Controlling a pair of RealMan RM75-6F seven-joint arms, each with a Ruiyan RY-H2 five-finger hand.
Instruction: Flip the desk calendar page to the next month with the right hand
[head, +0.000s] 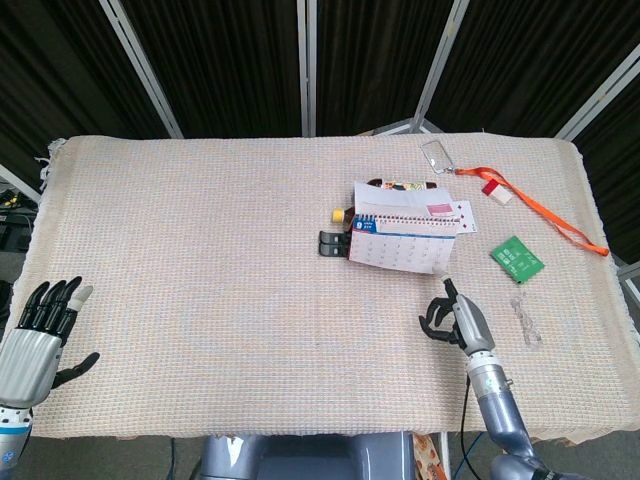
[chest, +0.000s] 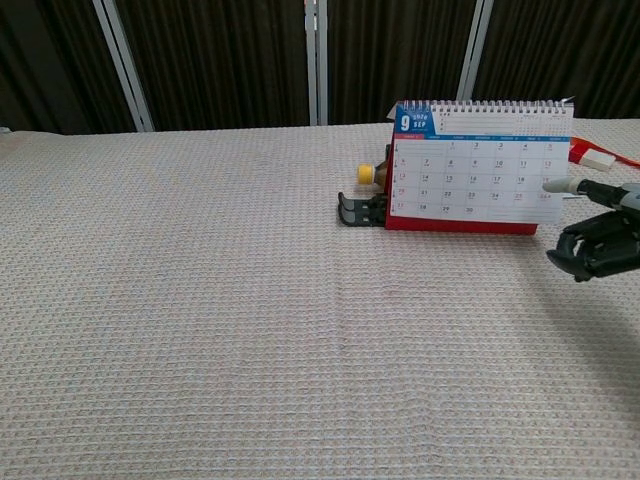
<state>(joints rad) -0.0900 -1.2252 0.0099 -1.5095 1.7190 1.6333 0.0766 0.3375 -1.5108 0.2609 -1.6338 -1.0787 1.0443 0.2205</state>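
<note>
Black-fingered right hand (chest: 600, 240) hovers just beside the desk calendar (chest: 480, 170), holding nothing.

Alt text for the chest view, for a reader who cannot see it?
The right hand reaches in from the right, one fingertip at the right edge of a standing desk calendar showing September. A yellow-capped bottle lies behind it on the woven tablecloth.

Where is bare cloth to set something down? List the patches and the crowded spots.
Free: the whole stretch between the left hand and the desk calendar, and the near edge left of the right hand. Crowded: around the calendar, with the black clip, lanyard and green card.
</note>
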